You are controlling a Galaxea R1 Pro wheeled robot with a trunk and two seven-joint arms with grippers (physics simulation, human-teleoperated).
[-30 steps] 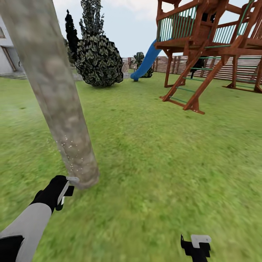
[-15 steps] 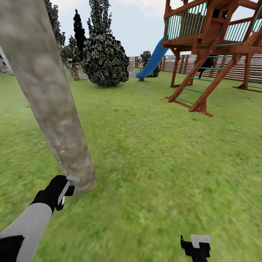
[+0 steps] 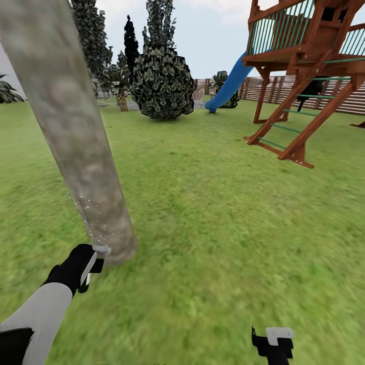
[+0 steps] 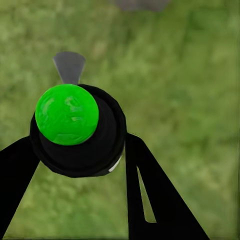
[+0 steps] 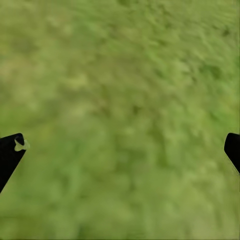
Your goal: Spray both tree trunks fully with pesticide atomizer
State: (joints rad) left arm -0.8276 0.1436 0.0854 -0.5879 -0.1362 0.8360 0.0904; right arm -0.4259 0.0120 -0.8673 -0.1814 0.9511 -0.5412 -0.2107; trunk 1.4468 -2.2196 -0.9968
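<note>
Atomizer (image 4: 80, 131) sits clamped between your left gripper's (image 4: 80, 150) two black fingers (image 4: 150, 195). Seen end-on in the left wrist view: round black body, bright green cap facing the camera, grey nozzle tab (image 4: 69, 65) sticking out past the cap. Its long axis runs along the camera's line of sight, down toward the lawn (image 4: 190, 100).

In the head view the left gripper (image 3: 87, 263) is low at the lawn's near left, just beside the foot of the trunk (image 3: 76, 137). The atomizer's pale nozzle tip (image 3: 101, 250) points at the trunk base and looks to be almost touching it; contact cannot be confirmed. Fine white specks (image 3: 91, 213) dot the trunk's lower part above the nozzle.

Trunk: smooth, mottled beige-grey, bare, leaning up toward the upper left corner of the head view.

Your right gripper (image 3: 274, 342) is at the near right of the lawn, well apart from the trunk. In the right wrist view its jaws are spread wide, one black fingertip (image 5: 10, 155) at each side, only grass (image 5: 120, 110) between them.

Farther back: a round dark shrub (image 3: 162, 83), tall conifers (image 3: 91, 35), a wooden play tower (image 3: 309, 66) with a blue slide (image 3: 230, 83), and a slatted fence (image 3: 344, 94) behind it.
</note>
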